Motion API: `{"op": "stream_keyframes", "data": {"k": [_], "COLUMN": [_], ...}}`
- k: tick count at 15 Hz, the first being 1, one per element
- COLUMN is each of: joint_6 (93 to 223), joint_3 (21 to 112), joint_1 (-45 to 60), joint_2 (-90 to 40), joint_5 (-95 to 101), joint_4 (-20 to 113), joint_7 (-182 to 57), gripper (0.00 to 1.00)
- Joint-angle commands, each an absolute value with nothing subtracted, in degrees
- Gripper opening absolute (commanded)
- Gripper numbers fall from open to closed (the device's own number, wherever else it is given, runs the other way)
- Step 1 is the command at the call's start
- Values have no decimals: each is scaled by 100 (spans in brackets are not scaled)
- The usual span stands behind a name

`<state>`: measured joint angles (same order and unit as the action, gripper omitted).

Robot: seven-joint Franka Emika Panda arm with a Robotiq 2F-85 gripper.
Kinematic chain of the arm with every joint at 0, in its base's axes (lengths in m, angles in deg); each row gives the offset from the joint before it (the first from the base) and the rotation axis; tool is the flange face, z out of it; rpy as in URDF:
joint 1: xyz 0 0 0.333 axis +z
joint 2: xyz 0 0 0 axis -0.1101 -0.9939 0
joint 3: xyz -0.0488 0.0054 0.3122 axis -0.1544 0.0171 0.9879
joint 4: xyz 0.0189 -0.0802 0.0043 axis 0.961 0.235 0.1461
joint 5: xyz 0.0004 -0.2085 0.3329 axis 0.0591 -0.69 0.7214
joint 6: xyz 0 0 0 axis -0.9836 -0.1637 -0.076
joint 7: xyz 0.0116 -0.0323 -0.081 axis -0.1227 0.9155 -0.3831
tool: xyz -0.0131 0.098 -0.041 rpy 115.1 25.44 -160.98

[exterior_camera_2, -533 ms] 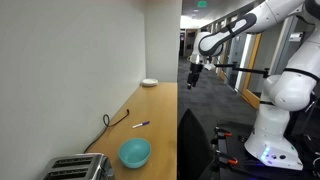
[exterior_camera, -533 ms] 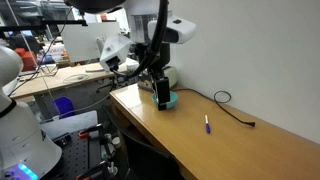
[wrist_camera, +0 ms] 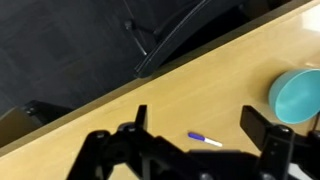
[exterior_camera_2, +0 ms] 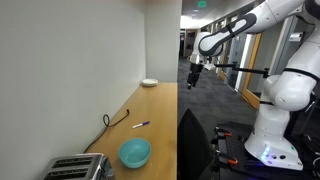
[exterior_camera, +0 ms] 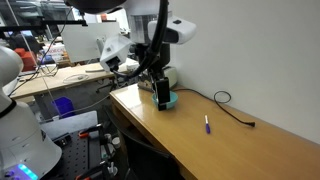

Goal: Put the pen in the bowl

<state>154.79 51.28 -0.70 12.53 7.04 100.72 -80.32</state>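
The pen (wrist_camera: 205, 139), purple-blue with a whitish end, lies flat on the wooden table; it also shows in both exterior views (exterior_camera: 207, 124) (exterior_camera_2: 141, 125). The teal bowl (wrist_camera: 298, 95) sits on the table at the right edge of the wrist view, and shows in both exterior views (exterior_camera_2: 135, 153) (exterior_camera: 170, 99). My gripper (wrist_camera: 200, 125) is open and empty, high above the table, with the pen showing between its fingers in the wrist view. It also shows in both exterior views (exterior_camera_2: 192, 79) (exterior_camera: 162, 93).
A silver toaster (exterior_camera_2: 75, 169) stands next to the bowl. A thin black cable with a looped end (exterior_camera: 230, 105) lies near the wall. A white dish (exterior_camera_2: 149, 82) sits at the far table end. The table's front edge (wrist_camera: 150, 70) drops to a dark floor.
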Motion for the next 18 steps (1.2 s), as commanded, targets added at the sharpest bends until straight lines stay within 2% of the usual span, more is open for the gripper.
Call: {"op": "stream_keyframes", "data": {"k": [1, 9, 10, 13, 16, 17, 18], "joint_6": [15464, 15244, 15577, 15578, 15335, 15682, 15669], "joint_3": [5265, 5099, 5128, 5282, 5693, 5806, 5900], "joint_1": [-209, -92, 274, 416, 130, 71, -16], "joint_2": [1238, 1119, 20, -829, -2064, -1512, -1884], "joint_5": [772, 320, 644, 911, 1151, 886, 901], "joint_4": [10063, 9872, 9078, 8199, 6885, 7567, 7209], "joint_7": [-8082, -10023, -10197, -10530, -10502, -10229, -10218], "gripper": [100, 100, 100, 100, 100, 100, 100]}}
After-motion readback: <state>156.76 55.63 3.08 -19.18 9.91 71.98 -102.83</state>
